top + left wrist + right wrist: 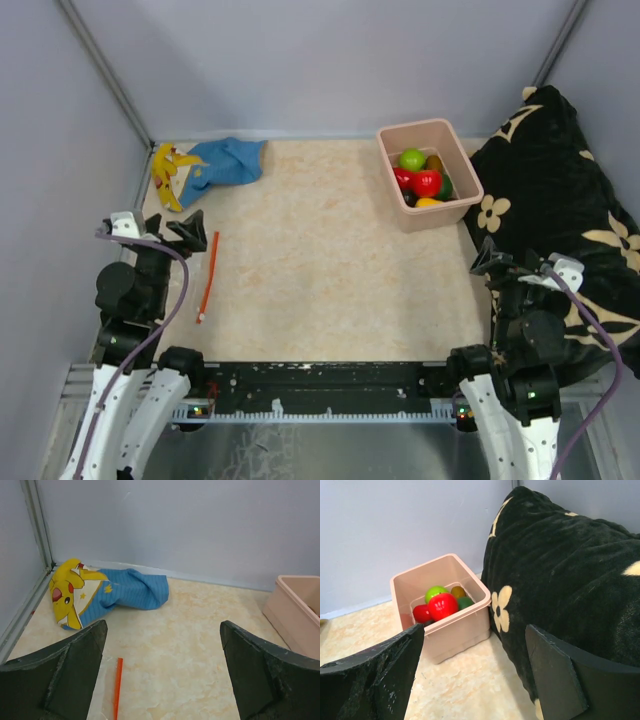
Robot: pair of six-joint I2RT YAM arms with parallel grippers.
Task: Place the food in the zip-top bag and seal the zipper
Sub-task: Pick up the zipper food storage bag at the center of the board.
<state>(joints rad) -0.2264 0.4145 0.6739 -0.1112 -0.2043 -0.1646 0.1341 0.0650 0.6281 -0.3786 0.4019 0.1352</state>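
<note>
Food [442, 606] inside pink tub [462, 627]

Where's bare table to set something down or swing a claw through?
Free: the wide middle of the table, between the zipper on the left and the pink tub far right, down to the near edge. Crowded: far-left corner, with blue cloth and its yellow character; right edge, where the black cushion crowds the tub.
</note>
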